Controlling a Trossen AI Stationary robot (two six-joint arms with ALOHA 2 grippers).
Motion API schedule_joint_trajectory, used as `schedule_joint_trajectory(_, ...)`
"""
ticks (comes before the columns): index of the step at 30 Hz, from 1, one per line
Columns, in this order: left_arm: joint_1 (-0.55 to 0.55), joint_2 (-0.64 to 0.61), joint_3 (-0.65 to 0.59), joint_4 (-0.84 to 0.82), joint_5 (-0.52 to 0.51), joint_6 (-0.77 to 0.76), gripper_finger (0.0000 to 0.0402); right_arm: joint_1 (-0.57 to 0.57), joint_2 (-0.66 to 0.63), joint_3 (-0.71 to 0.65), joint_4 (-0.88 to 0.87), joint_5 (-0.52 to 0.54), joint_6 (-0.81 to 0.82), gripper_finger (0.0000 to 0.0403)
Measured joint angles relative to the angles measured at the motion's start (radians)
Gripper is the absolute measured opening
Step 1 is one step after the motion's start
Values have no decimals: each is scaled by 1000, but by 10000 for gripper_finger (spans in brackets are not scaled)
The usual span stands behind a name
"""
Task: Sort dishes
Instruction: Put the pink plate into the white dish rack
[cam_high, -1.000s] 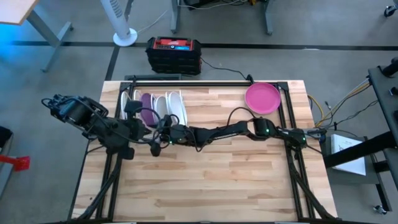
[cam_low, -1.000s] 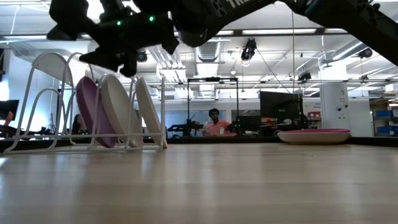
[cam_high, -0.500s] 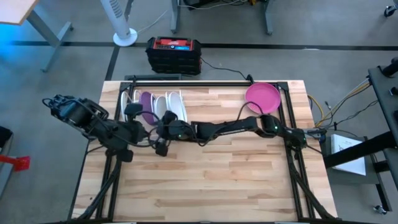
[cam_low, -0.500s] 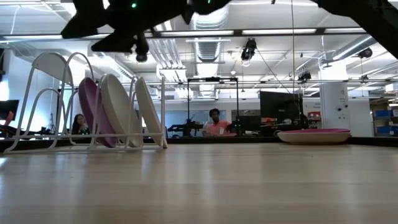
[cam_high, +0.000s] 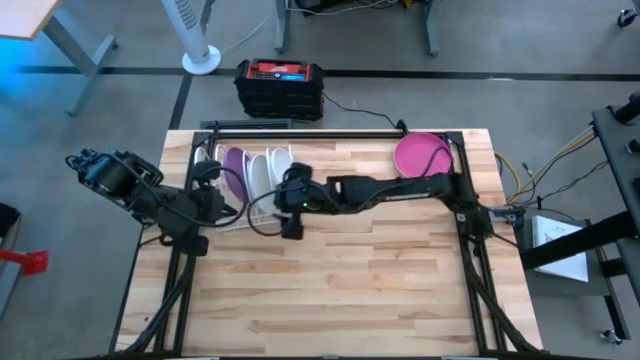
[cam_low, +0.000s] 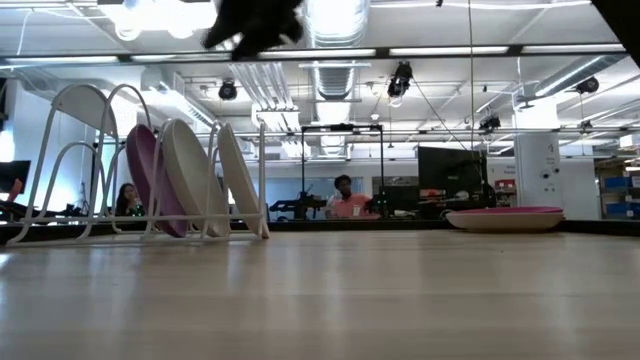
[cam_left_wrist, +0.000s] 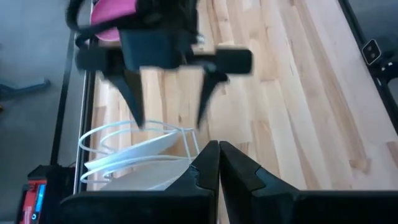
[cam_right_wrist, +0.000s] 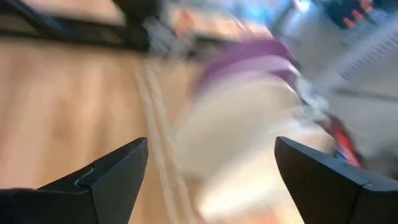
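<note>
Upright in the rack, purple and white dishes.

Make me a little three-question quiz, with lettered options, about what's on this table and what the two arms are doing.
1. Where does the pink dish lie?
A. Flat on the table near its far right corner
B. Upright in the rack
C. On the floor

2. How many dishes stand in the white wire rack, seen from table height?
A. One
B. Three
C. Six

3. How are the right gripper's fingers?
A. Shut on a plate
B. Spread open, holding nothing
C. Out of sight

Answers:
1 A: the overhead view shows it alone by the far right corner, clear of the rack.
2 B: one purple plate and two cream plates lean between the wires.
3 B: its wrist camera shows both fingers wide apart with only blurred dishes beyond; the left gripper, by contrast, is closed.
</note>
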Motion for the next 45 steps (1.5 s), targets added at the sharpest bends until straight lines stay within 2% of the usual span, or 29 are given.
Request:
schedule_joint_trajectory(5,-32,-12,-36,-4,-1,-60,0,-28,-99,-71,-235,155,51,341)
schedule_joint_trajectory(10,-77,-38,-109,-5,-2,-141,0,-62,-269,-312,-259,193,144,341)
schedule_joint_trajectory(12,-88,-48,-147,-4,-2,-172,0,-72,-349,-440,-188,196,172,341)
schedule_joint_trajectory(17,-94,-69,-237,-4,-40,-201,0,-72,-498,-760,147,198,195,340)
schedule_joint_trajectory(21,-94,-69,-282,3,-138,-201,0,-72,-541,-948,371,198,223,326)
schedule_joint_trajectory(24,-94,-68,-310,9,-207,-209,0,-73,-547,-1037,452,231,247,314)
schedule_joint_trajectory(28,-94,-65,-337,10,-277,-262,0,-75,-549,-1106,412,387,281,306)
schedule_joint_trajectory(33,-93,-62,-393,20,-327,-348,0,-75,-551,-1126,205,594,380,305)
schedule_joint_trajectory(39,-93,-48,-470,62,-370,-446,0,-83,-551,-1127,24,651,509,305)
schedule_joint_trajectory(45,-93,-18,-517,199,-453,-411,0,-86,-551,-1120,19,654,530,297)
